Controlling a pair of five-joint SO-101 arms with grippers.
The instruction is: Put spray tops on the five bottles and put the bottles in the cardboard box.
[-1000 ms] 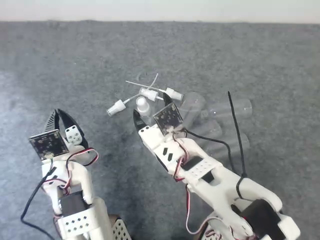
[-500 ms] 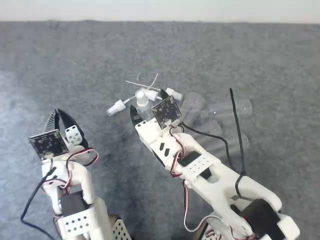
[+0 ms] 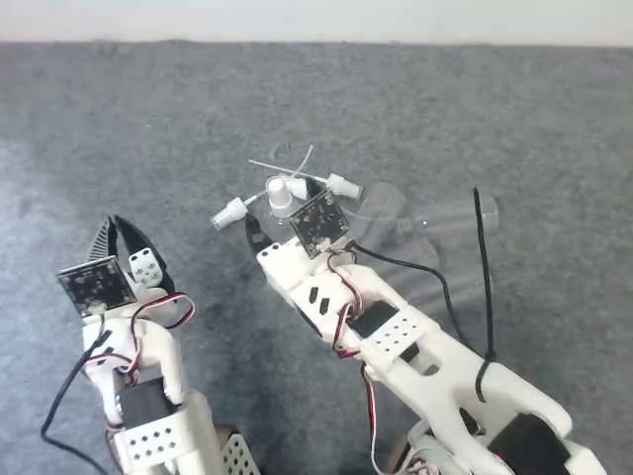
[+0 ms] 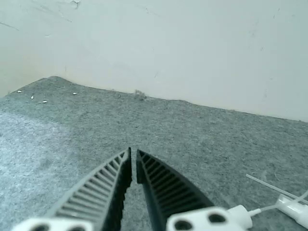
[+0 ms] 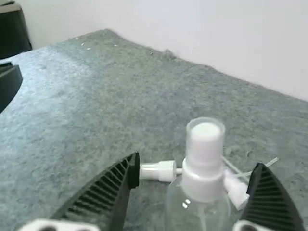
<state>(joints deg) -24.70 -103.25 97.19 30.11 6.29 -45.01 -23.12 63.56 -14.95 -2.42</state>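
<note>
We saw the right gripper (image 5: 197,162) spread wide around the upright capped bottle (image 5: 201,195), with a gap on one side at least. Loose spray tops (image 3: 229,212) lay just beside that bottle and bare bottles (image 3: 450,214) lay near it. We logged the left gripper (image 4: 133,155) nearly closed and empty, well apart from the bottle.

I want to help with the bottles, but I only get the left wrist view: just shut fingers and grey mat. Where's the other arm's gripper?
Observer: The right gripper has its fingers open on either side of an upright bottle that has a spray top on it.
Operator: Are there more bottles?
Observer: Yes, in the high view clear bottles lie on their sides on the mat next to that gripper.
</note>
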